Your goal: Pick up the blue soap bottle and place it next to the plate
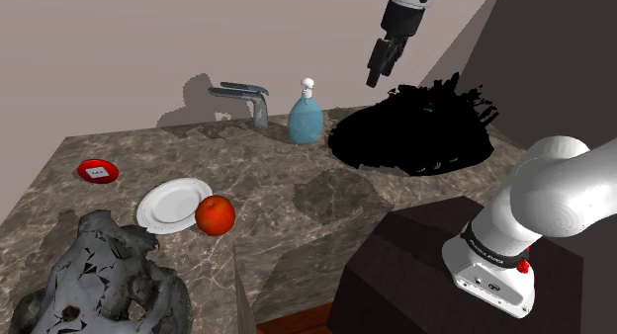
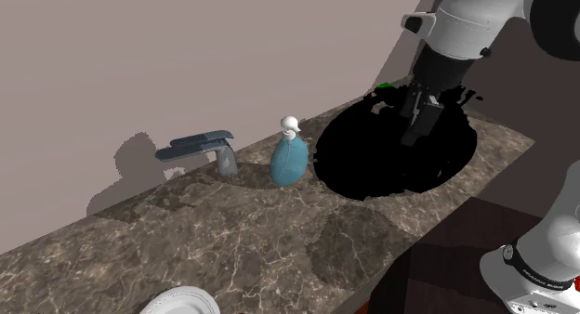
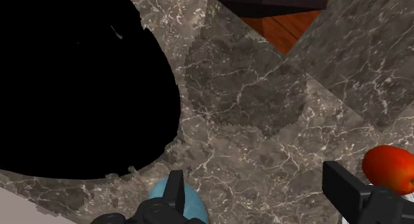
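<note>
**Approach for the pick.** Your gripper (image 1: 375, 77) hangs high over the black area (image 1: 415, 139) in the counter (image 1: 297, 223). Its fingers (image 3: 174, 189) stand apart and hold nothing.

- **Bottle:** In the shoulder view the soap bottle (image 1: 306, 120) stands upright at 8 o'clock from the gripper. It sits between the black area and the tap (image 1: 247, 100), close to the back wall.
- **Approach:** Shift toward 8 o'clock first, then descend so that the pump head passes between the fingers. Close on the rounded body below the neck, where the grip is likeliest to hold.
- **Placement:** The plate (image 1: 163, 206) lies well apart, at 8 o'clock from the bottle, with an apple (image 1: 215, 215) just beside its rim at 4 o'clock. Aim to set the bottle down on the plate's bare 12 o'clock side.
</note>
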You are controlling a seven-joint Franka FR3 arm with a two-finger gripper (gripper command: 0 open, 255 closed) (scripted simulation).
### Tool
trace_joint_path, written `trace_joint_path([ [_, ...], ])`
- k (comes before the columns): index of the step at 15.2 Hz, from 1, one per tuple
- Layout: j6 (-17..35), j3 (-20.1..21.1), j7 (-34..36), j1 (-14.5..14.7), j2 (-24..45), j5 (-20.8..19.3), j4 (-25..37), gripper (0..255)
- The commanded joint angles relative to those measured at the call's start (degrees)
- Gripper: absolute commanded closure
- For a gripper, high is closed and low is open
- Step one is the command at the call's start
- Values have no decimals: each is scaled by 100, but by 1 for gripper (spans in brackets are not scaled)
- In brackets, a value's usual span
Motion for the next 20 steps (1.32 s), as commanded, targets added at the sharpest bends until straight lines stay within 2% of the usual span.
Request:
trace_joint_path([
  [1,398,10,-35,-31,381,-82,70,0],
  [11,1805,109,34,-166,2352,-544,1007,0],
  [20,2473,104,235,-220,4198,-1093,2514,0],
])
